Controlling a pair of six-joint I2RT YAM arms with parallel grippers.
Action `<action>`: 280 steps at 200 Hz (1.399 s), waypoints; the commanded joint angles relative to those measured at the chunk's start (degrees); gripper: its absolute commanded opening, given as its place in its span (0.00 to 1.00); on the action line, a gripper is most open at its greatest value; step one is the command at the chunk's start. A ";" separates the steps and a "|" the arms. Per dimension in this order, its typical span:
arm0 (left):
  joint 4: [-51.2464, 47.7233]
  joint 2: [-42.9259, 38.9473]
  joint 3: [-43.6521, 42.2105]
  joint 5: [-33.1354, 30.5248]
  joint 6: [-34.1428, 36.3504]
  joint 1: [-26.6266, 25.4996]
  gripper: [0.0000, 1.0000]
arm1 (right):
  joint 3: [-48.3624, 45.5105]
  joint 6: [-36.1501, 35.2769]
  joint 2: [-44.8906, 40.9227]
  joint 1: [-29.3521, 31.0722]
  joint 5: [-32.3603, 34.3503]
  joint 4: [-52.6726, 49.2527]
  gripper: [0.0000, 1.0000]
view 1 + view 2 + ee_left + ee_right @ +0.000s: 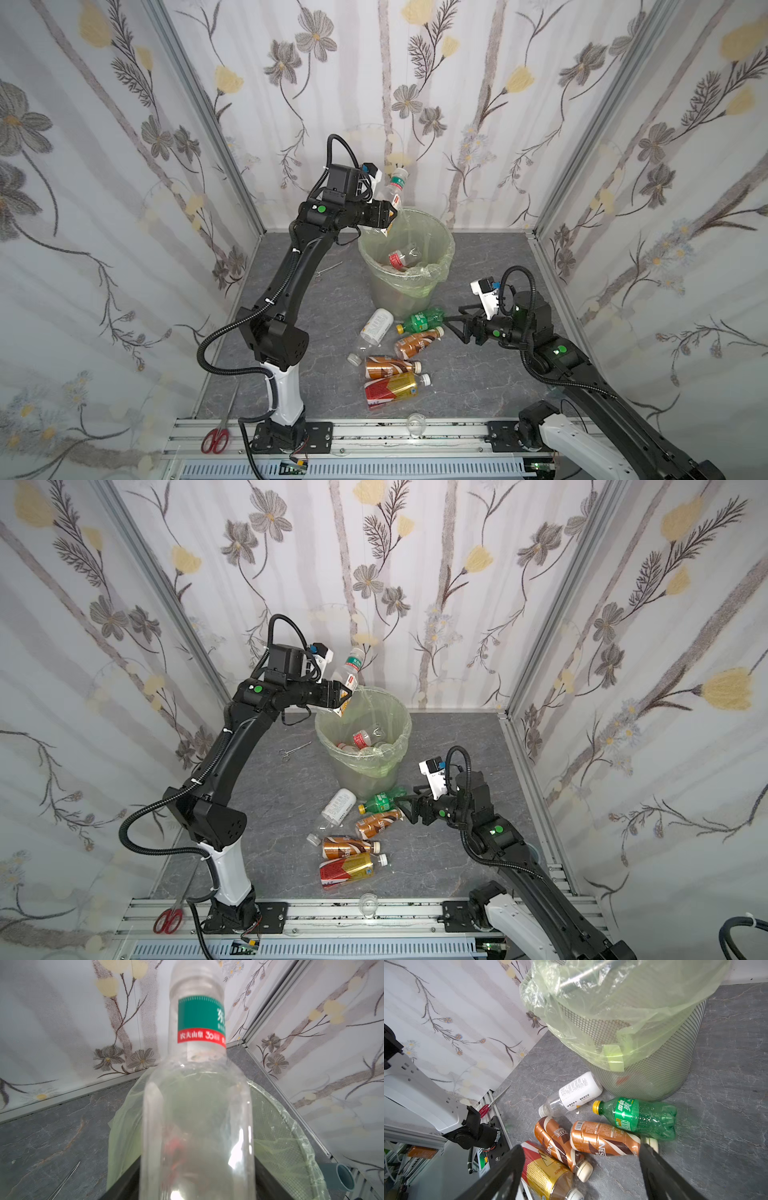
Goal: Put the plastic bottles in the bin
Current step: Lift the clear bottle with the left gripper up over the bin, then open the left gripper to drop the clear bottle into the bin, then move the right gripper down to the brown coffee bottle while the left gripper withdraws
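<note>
Clear bottle (394,190) with a green-and-red label stands tilted above the left rim of the bin (442,245), its lower end clamped in my left gripper (386,218). More clear bottles lie inside the bin. Five bottles lie on the grey table (478,374) in front of the bin. There my right gripper (452,322) hangs just beside the green bottle (424,319) and a coffee-brown bottle (415,343). Its jaws are spread wide and hold nothing.
</note>
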 commanded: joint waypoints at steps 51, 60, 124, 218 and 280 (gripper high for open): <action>1.15 2.76 0.48 -4.65 4.30 -2.44 0.71 | 0.27 0.01 -0.77 0.08 1.29 0.83 0.87; 1.16 2.58 0.49 -5.44 4.36 -2.50 0.71 | 0.24 -0.08 -1.05 0.08 1.47 0.59 0.87; 1.09 -1.29 -0.41 -13.57 4.29 -2.42 0.81 | 0.58 -0.30 -0.98 0.09 2.91 -0.25 0.87; 8.02 -20.32 -25.53 -13.88 -0.44 6.88 0.93 | 3.56 -4.49 5.05 4.53 17.48 -4.39 0.85; 18.72 -35.37 -48.12 -6.93 -2.38 16.24 0.97 | 8.00 -11.14 8.35 10.69 22.90 -3.70 0.84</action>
